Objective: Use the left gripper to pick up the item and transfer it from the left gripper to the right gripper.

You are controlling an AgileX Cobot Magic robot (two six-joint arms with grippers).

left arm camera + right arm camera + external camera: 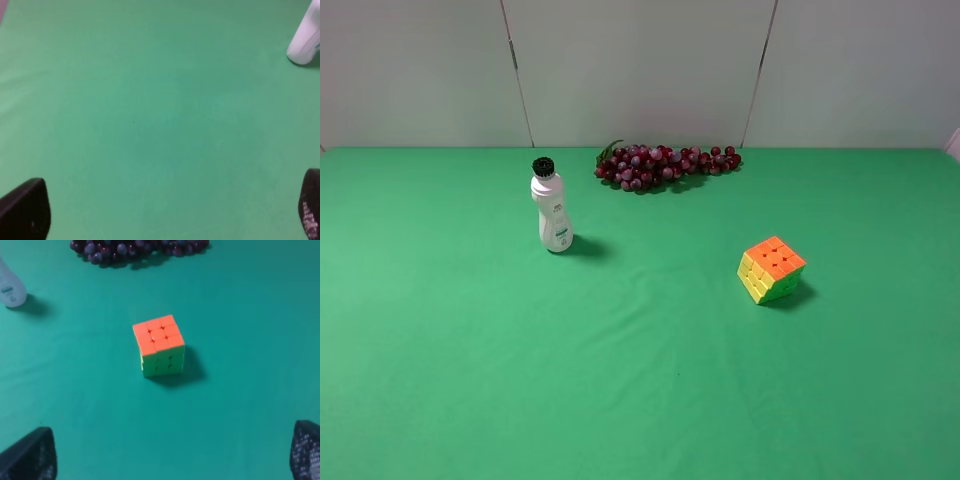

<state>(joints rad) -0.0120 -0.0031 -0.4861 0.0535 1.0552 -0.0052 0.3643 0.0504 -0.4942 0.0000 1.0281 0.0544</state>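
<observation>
Cube (pixel 771 269) upright, orange face up

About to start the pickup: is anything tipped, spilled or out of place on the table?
Nothing stands out. The puzzle cube sits flat, orange face up; the white bottle stands upright, capped; the grapes lie at the back edge.

Even bright overhead light; bottle (pixel 552 213) and cube (pixel 771 269) cast short soft shadows toward 3 o'clock. Left wrist view soft, hazy.
</observation>
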